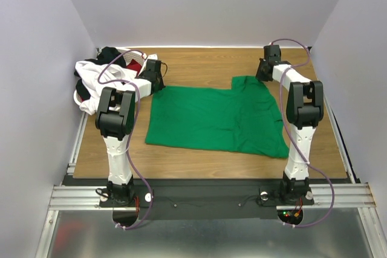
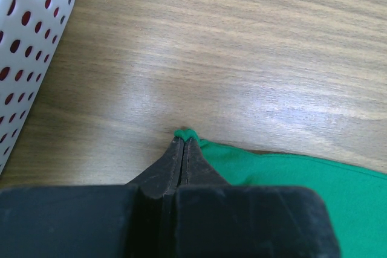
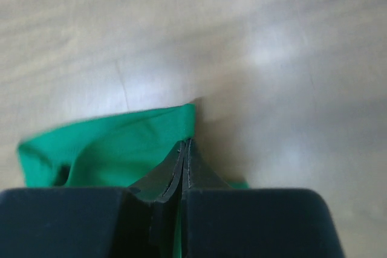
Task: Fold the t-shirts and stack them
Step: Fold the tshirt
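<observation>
Black claw housings fill the lower edge of both wrist views, and in each the two fingers are seen pressed together on green cloth. At the left claw (image 2: 184, 140) only a small nub of the green t-shirt (image 1: 211, 119) is pinched at the very tips, at the shirt's far left corner, near the white basket (image 2: 24, 46). At the right claw (image 3: 185, 143) the far right corner is gripped with rather more fabric drawn between the fingers, though that view is blurred. The shirt is spread flat across the middle of the counter (image 1: 199, 58), its far right part reaching further back than its left. A white t-shirt (image 1: 97, 83), a black t-shirt (image 1: 109, 54) and a red t-shirt (image 1: 134, 66) are heaped in and over the basket at the far left. The chief risk is judged to lie on the left: so thin a hold could be lost once the corner is lifted and pulled, and the fold would be spoiled. If the two corners were raised unevenly, a skewed crease could be expected, and the basket could be nudged by the left forearm. Both arms are held with their upper links upright over their bases. Their forearms are stretched toward the far edge, with the wrists tipped down so that the claws sit low at the counter.
</observation>
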### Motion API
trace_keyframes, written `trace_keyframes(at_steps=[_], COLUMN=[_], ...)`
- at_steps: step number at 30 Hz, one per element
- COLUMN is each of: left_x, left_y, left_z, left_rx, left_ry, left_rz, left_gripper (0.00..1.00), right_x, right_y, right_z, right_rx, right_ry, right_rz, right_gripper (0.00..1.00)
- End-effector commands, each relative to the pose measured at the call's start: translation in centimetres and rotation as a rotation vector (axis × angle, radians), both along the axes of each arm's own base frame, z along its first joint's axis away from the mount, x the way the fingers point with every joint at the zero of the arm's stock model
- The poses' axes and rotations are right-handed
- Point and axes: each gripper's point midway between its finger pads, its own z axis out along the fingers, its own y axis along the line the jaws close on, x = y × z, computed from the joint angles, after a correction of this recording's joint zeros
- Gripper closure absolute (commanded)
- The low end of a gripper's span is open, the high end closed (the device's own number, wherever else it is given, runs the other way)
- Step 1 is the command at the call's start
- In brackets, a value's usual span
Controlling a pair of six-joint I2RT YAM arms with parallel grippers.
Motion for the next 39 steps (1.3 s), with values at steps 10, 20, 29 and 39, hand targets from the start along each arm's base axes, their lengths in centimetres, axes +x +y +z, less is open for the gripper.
trace_keyframes(at_steps=[10, 20, 29, 39], left_x=[-0.1, -3.0, -6.0, -8.0], left_y=[0.8, 2.0, 3.0, 3.2], left_z=[6.4, 7.5, 6.7, 7.3], left_rx=[-0.022, -0.023, 0.01, 0.048], left_ry=[-0.153, -0.206, -0.187, -0.19], left_rz=[0.036, 0.079, 0.092, 0.095], left_gripper=[1.0, 1.0, 1.0, 1.0], right_x=[-5.8, -12.8, -18.7, -23.0], right_y=[0.9, 1.9, 1.2, 0.1], right_z=[11.8, 12.6, 13.9, 12.6], right_rx=[0.066, 0.121, 0.112, 0.078], right_ry=[-0.271, -0.274, -0.269, -0.186], right_rz=[0.046, 0.082, 0.045, -0.005], right_gripper=[1.0, 1.0, 1.0, 1.0])
